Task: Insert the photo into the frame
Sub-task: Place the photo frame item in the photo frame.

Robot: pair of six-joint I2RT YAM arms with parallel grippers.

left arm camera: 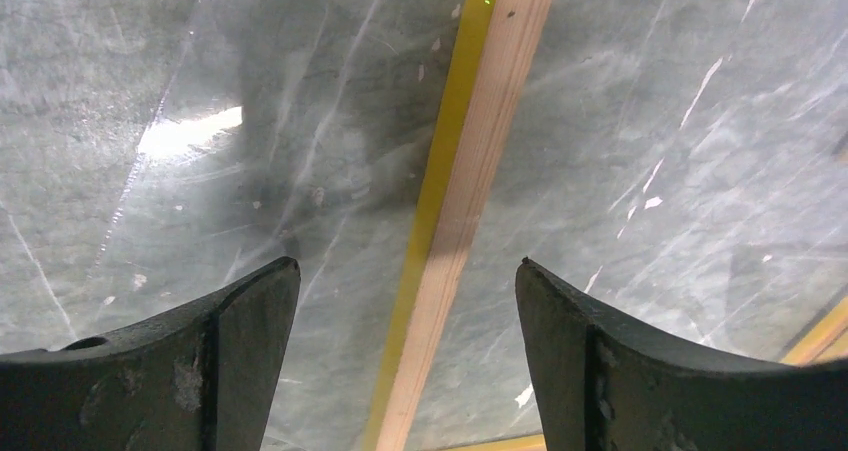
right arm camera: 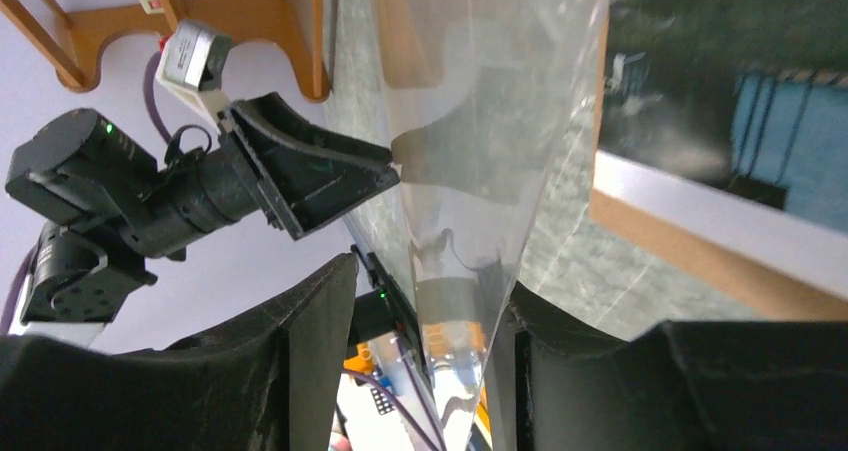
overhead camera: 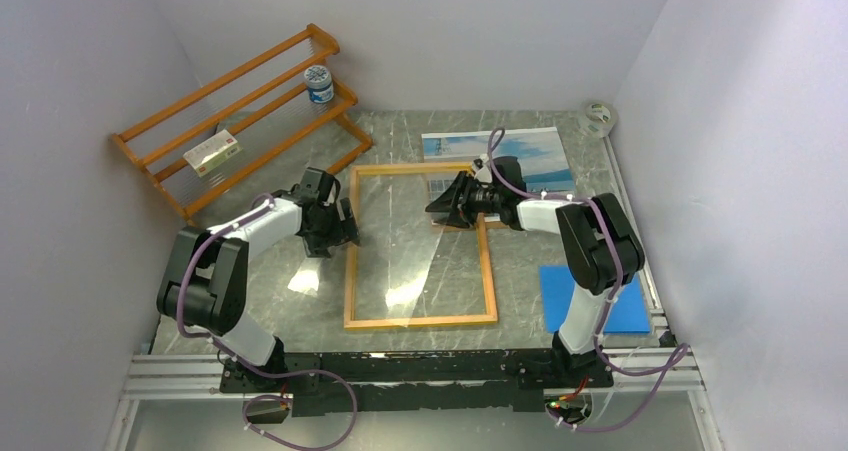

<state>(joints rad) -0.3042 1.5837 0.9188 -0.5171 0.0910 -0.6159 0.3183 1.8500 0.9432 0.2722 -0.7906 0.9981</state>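
Presently, layout: the frame [overhead camera: 420, 321] lies flat on the grey marble table [overhead camera: 520, 271] in the centre of the top view, between my two arms.
Frame detail: in my left wrist view, one rail [left arm camera: 470, 171] runs from the top centre to the bottom centre. It shows a pale wood face with a yellow strip along its left edge.
Left gripper [overhead camera: 340, 226]: located at the left rail of the frame, in its upper half. The jaws are spread wide [left arm camera: 405, 271], with the rail showing in the gap between them. I detect no contact with it.
Right gripper [overhead camera: 445, 208]: located over the upper right part of the frame, pointing toward the left of the picture.
Right jaw state: the fingers stand apart [right arm camera: 430, 281] with the clear pane [right arm camera: 480, 91] running between them. Whether they pinch it, I cannot tell.
Clear pane: appears as a long transparent wedge, narrow at my fingers and widening toward the top of the right wrist view.
Photo [overhead camera: 540, 156]: lies picture side up, just beyond the frame's top right corner. Its near edge is hidden under my right wrist.
Blue sheet [overhead camera: 595, 301]: lower right, beside my right arm's base.
Orange rack [overhead camera: 240, 101]: upper left, against the wall. It carries a small jar [overhead camera: 318, 83] and a card [overhead camera: 212, 154].
Tape roll [overhead camera: 597, 118]: upper right corner of the table.
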